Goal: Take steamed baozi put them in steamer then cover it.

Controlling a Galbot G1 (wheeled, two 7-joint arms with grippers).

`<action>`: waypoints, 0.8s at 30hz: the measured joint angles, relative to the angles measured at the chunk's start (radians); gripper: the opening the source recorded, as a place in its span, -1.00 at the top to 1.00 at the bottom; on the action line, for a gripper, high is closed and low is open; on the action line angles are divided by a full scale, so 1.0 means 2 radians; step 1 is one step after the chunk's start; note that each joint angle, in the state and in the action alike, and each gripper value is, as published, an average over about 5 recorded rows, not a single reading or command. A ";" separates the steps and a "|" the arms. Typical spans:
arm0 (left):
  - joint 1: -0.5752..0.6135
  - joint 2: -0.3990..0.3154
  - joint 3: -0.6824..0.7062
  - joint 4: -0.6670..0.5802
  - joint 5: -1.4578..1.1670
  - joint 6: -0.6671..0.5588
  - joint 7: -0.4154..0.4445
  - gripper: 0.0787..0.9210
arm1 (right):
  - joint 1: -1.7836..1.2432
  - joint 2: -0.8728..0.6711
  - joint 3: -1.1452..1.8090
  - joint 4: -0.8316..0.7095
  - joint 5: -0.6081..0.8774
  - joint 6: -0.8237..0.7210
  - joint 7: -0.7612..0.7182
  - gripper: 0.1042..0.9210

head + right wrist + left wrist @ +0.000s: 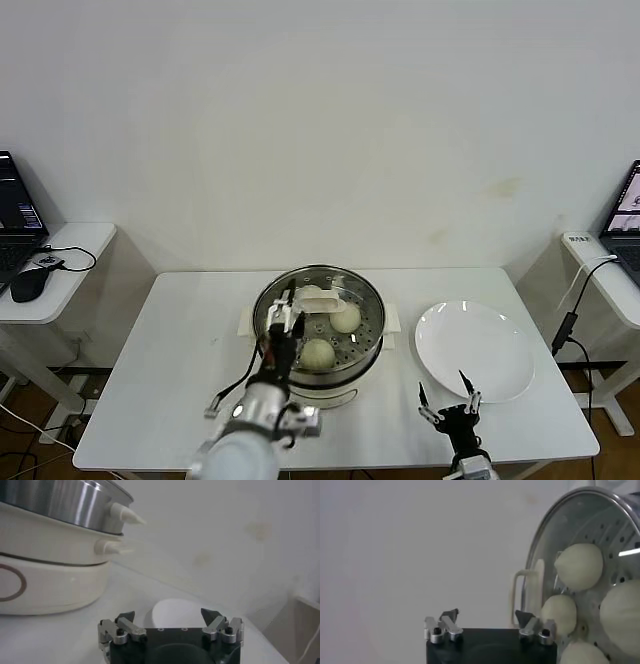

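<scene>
Left gripper (pixel 284 335): raised, fingers spread, empty.
Right gripper (pixel 449 402): low near body, fingers spread, empty.

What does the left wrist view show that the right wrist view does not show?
Only the left wrist view shows the steamed baozi under the glass cover with its cream handle, beside the open left gripper. Only the right wrist view shows the white plate, the steamer's side handles and the open right gripper. Both show the steamer.

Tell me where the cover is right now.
The cover sits on the steamer at table centre in the head view, over the baozi, left gripper open beside its handle.
</scene>
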 measured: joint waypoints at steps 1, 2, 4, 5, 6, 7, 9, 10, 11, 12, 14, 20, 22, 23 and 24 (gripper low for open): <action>0.016 0.005 -0.008 -0.012 -0.015 -0.002 -0.007 -0.76 | -0.001 -0.002 0.000 0.001 0.002 0.000 -0.001 -0.76; 0.032 0.011 -0.019 -0.022 -0.032 -0.006 -0.016 -0.77 | -0.002 -0.004 0.000 0.003 0.004 -0.001 -0.002 -0.76; 0.065 0.022 -0.045 -0.039 -0.076 -0.017 -0.038 -0.77 | -0.004 -0.008 0.000 0.005 0.010 -0.003 -0.004 -0.76; 0.082 0.026 -0.061 -0.045 -0.102 -0.025 -0.051 -0.77 | -0.006 -0.011 -0.001 0.007 0.013 -0.004 -0.005 -0.76; 0.099 0.030 -0.078 -0.050 -0.130 -0.035 -0.064 -0.77 | -0.007 -0.014 -0.002 0.009 0.017 -0.004 -0.005 -0.76; 0.115 0.032 -0.097 -0.053 -0.161 -0.047 -0.077 -0.77 | -0.010 -0.017 -0.004 0.011 0.022 -0.005 -0.005 -0.76; 0.145 0.036 -0.134 -0.055 -0.226 -0.073 -0.102 -0.77 | -0.016 -0.025 -0.007 0.016 0.032 -0.006 -0.006 -0.76; 0.159 0.036 -0.151 -0.055 -0.259 -0.086 -0.114 -0.77 | -0.019 -0.030 -0.008 0.018 0.037 -0.007 -0.006 -0.76; 0.172 0.037 -0.168 -0.054 -0.292 -0.098 -0.125 -0.77 | -0.024 -0.036 -0.009 0.022 0.043 -0.007 -0.006 -0.76; 0.185 0.037 -0.183 -0.052 -0.326 -0.111 -0.135 -0.77 | -0.028 -0.041 -0.009 0.025 0.049 -0.007 -0.006 -0.76; 0.207 0.036 -0.208 -0.046 -0.393 -0.134 -0.153 -0.77 | -0.039 -0.053 -0.009 0.033 0.062 -0.007 -0.005 -0.76; 0.254 0.025 -0.251 -0.017 -0.578 -0.210 -0.188 -0.77 | -0.070 -0.079 -0.009 0.057 0.090 -0.007 -0.004 -0.76; 0.266 0.020 -0.258 -0.007 -0.622 -0.234 -0.196 -0.77 | -0.080 -0.083 -0.010 0.063 0.095 -0.006 -0.004 -0.76; 0.272 0.017 -0.260 -0.002 -0.641 -0.245 -0.200 -0.77 | -0.085 -0.085 -0.011 0.066 0.097 -0.005 -0.003 -0.76; 0.277 0.014 -0.261 0.003 -0.658 -0.256 -0.202 -0.77 | -0.088 -0.087 -0.012 0.069 0.098 -0.004 -0.003 -0.76</action>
